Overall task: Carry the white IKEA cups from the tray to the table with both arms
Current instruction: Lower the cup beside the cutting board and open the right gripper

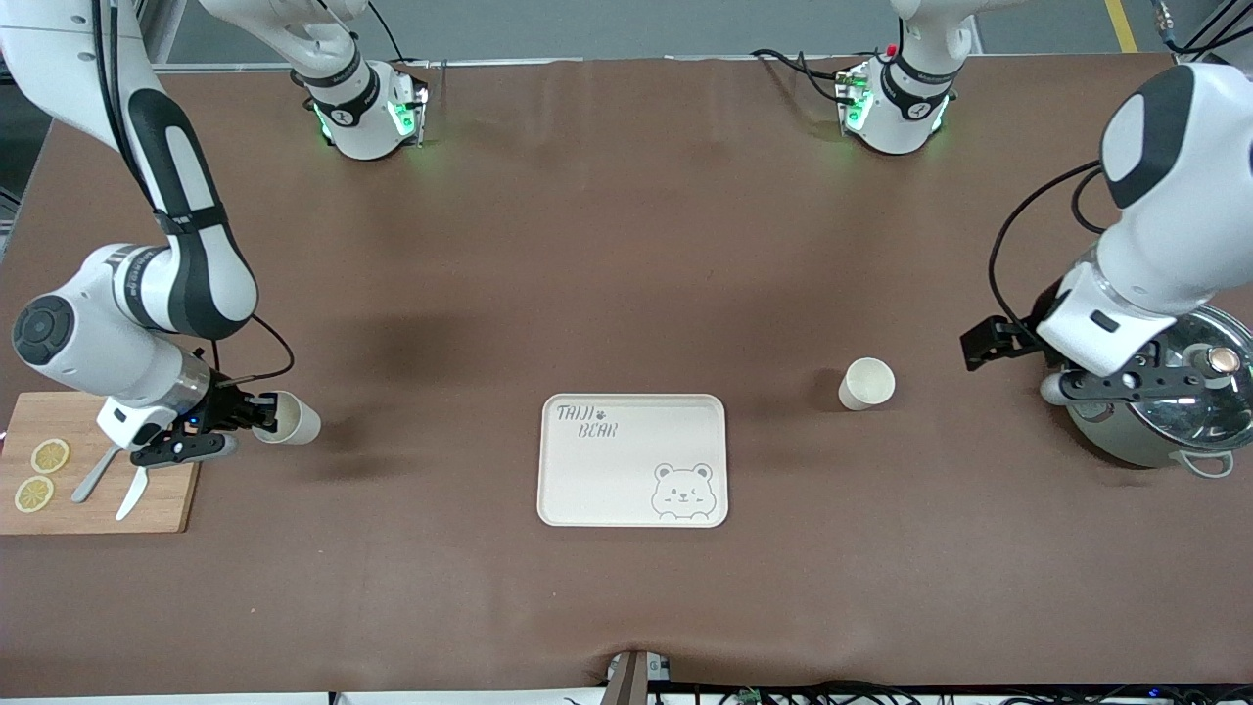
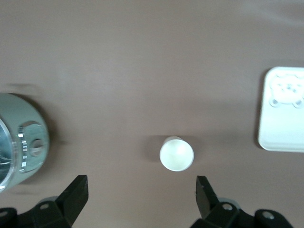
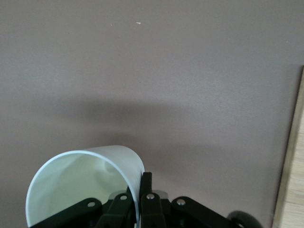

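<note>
One white cup [image 1: 867, 383] stands upright on the brown table between the bear tray [image 1: 632, 460] and the pot; it also shows in the left wrist view [image 2: 176, 153]. My left gripper [image 1: 1126, 380] hangs open and empty over the pot's edge, its fingers [image 2: 76, 194] wide apart and short of that cup. My right gripper [image 1: 262, 415] is shut on the rim of the second white cup [image 1: 292, 419], holding it tilted low over the table beside the cutting board. In the right wrist view one finger sits inside the cup [image 3: 80, 183] and one outside its wall.
A grey-green pot with a glass lid [image 1: 1170, 406] stands at the left arm's end, under the left hand. A wooden cutting board [image 1: 98, 460] with lemon slices and utensils lies at the right arm's end. The cream bear tray lies mid-table, nearer the front camera.
</note>
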`<state>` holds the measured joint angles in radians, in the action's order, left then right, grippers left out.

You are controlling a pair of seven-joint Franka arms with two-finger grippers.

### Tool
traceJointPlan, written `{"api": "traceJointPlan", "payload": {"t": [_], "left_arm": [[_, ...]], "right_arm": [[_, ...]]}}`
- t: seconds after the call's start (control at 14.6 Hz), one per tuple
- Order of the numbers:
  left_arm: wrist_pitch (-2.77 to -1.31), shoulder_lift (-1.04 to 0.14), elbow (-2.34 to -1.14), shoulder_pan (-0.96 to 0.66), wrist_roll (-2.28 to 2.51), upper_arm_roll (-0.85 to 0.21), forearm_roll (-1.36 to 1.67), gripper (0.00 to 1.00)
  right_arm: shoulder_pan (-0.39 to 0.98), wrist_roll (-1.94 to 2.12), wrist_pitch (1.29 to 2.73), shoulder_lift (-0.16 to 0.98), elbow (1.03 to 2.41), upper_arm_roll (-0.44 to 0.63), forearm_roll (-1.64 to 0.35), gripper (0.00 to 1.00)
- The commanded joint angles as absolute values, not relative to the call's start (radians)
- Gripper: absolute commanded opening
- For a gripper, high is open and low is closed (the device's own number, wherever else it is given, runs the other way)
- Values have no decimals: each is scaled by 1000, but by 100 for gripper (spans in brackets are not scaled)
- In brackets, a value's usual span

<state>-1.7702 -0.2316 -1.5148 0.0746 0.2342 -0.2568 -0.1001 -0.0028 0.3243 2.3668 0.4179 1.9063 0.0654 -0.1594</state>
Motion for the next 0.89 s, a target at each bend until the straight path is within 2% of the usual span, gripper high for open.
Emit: {"api": "traceJointPlan", "payload": {"t": [0.0,0.21,0.82], "left_arm": [[-1729,-262,-1448,-28,210,-127,-106,100],[-1729,-262,-1454,-26,215,-133,-106,100],[-1727,-268,-1459,-14,206,-146,-103,100]], "right_arm": [[-6,348,2408,428,1916,58,-187,0],[-6,377,2483,471,1917,58,-187,0],[-8,377,2575,523,1928,43,-187,0]]}}
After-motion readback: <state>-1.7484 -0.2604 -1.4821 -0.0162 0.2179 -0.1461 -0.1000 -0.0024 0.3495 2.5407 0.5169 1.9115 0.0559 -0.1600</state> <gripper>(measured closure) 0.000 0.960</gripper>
